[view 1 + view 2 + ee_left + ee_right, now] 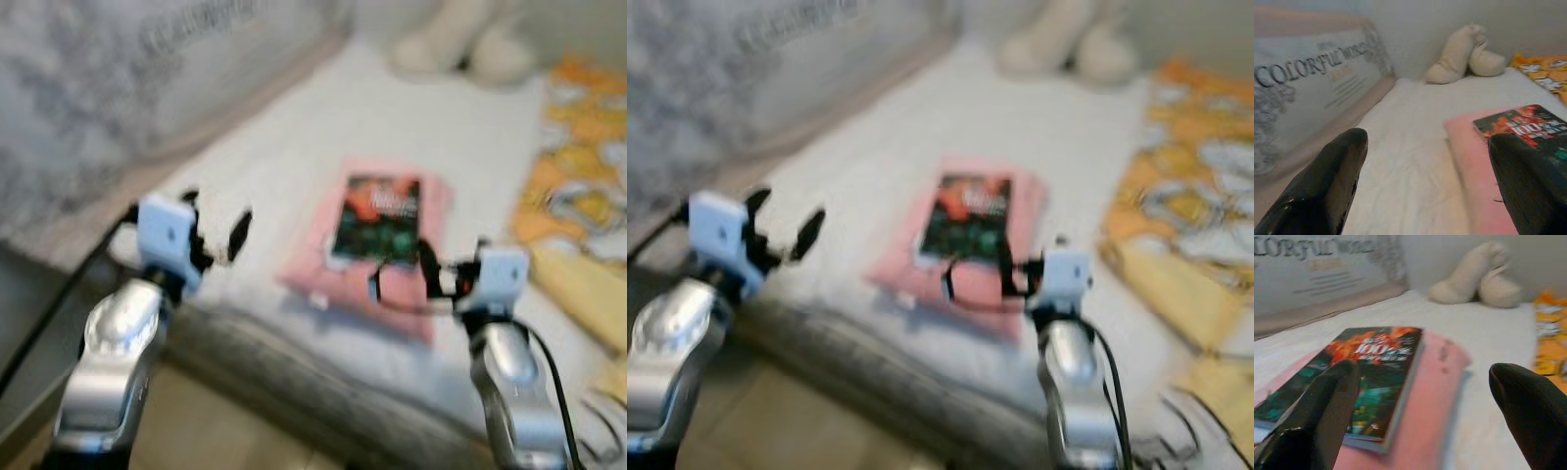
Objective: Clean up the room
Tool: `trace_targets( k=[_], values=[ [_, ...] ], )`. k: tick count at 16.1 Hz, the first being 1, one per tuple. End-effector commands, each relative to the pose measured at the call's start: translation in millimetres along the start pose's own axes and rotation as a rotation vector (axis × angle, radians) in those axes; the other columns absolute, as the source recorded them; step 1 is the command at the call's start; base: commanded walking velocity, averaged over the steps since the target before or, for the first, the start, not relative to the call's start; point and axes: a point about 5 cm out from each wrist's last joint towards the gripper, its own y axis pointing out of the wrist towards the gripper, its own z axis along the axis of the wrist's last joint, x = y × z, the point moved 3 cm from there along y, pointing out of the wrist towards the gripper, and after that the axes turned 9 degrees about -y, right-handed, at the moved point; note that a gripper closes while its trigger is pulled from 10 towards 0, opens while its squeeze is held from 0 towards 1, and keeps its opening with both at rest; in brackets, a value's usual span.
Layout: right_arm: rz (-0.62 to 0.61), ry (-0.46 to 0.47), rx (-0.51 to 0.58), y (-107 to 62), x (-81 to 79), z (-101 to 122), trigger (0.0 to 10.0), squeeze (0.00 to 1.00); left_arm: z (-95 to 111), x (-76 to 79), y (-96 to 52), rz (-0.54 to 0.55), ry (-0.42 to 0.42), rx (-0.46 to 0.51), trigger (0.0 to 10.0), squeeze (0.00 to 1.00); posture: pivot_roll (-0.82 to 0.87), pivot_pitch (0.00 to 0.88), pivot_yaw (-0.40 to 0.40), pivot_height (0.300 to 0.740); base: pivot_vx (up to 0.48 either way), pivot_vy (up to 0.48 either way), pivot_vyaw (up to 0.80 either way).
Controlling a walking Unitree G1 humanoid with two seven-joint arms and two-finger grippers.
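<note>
A book (pixel 379 219) with a dark green and red cover lies flat on a folded pink cloth (pixel 431 211) on the white bed (pixel 284 137). My right gripper (pixel 402 279) is open, hovering over the right edge of the pink cloth, beside the book (pixel 1371 377). My left gripper (pixel 217 227) is open too, over the bare sheet to the left of the cloth (pixel 1474 166). Both arms are raised over the bed's near edge. The eye views are blurred.
A cream plush toy (pixel 460 44) lies at the bed's far end. An orange and yellow patterned blanket (pixel 578 196) covers the right side. A printed padded rail (pixel 1308 93) runs along the left side. Tan floor (pixel 225 431) lies below the bed's near edge.
</note>
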Motion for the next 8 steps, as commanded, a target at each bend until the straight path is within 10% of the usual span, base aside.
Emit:
trace_targets(
  k=[1, 4, 8],
  values=[
    [0.042, -0.014, 0.035, 1.9, -9.5, 10, 10.0, 0.0, -5, -0.6, 1.7, 0.011, -0.031, -0.022, 10.0, 0.0, -0.05, 0.0, 0.056, 0.74, 0.0, 0.0, 0.0],
    [0.061, -0.056, 0.058, 5.4, -7.3, 17, 10.0, 0.0, -12, 10.5, 0.4, 0.029, -0.076, -0.004, 10.0, 0.0, -0.06, 0.002, 0.0, 0.74, 0.0, 0.0, 0.0],
    [0.045, -0.065, 0.067, 7.4, -0.1, 17, 10.0, 0.0, -22, 5.1, -6.5, 0.094, -0.126, -0.006, 10.0, 0.0, -0.05, 0.004, -0.029, 0.74, 0.0, 0.0, -0.75]
  ],
)
